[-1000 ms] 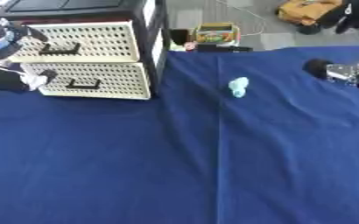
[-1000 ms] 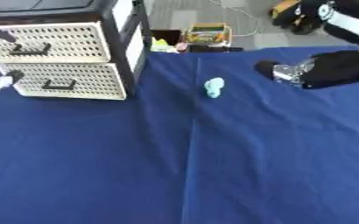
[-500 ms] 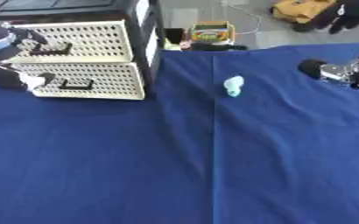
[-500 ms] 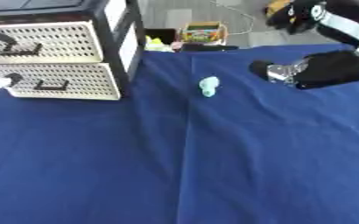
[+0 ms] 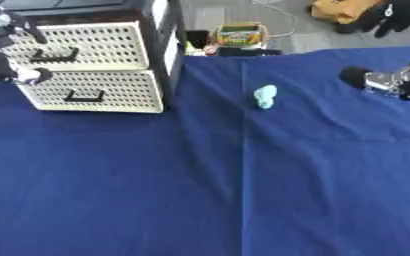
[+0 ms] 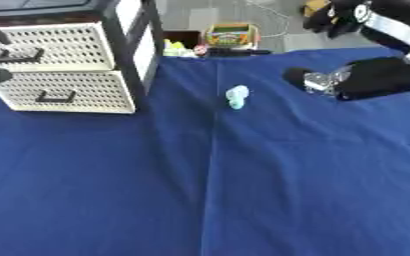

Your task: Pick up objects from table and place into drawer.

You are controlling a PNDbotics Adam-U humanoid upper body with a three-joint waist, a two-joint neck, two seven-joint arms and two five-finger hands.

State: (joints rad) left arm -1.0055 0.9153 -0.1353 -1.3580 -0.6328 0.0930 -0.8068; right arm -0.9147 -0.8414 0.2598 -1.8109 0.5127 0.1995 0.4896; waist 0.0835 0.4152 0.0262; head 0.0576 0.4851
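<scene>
The table is covered in a matt blue cloth (image 5: pixel 243 190), with one straight crease and some soft folds. The drawer fronts (image 5: pixel 90 90) look like cream perforated plastic, set in a black matt frame (image 5: pixel 169 30). The small pale-teal object (image 5: pixel 264 96) looks matt and soft. The right hand (image 6: pixel 366 77) is seen as black with a shiny silver part.

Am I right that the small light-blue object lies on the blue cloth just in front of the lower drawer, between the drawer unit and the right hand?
Not quite. The light-blue object does lie on the blue cloth between the drawer unit and the right hand, but off to the right of the lower drawer, not in front of it. The left eye view shows this.
</scene>
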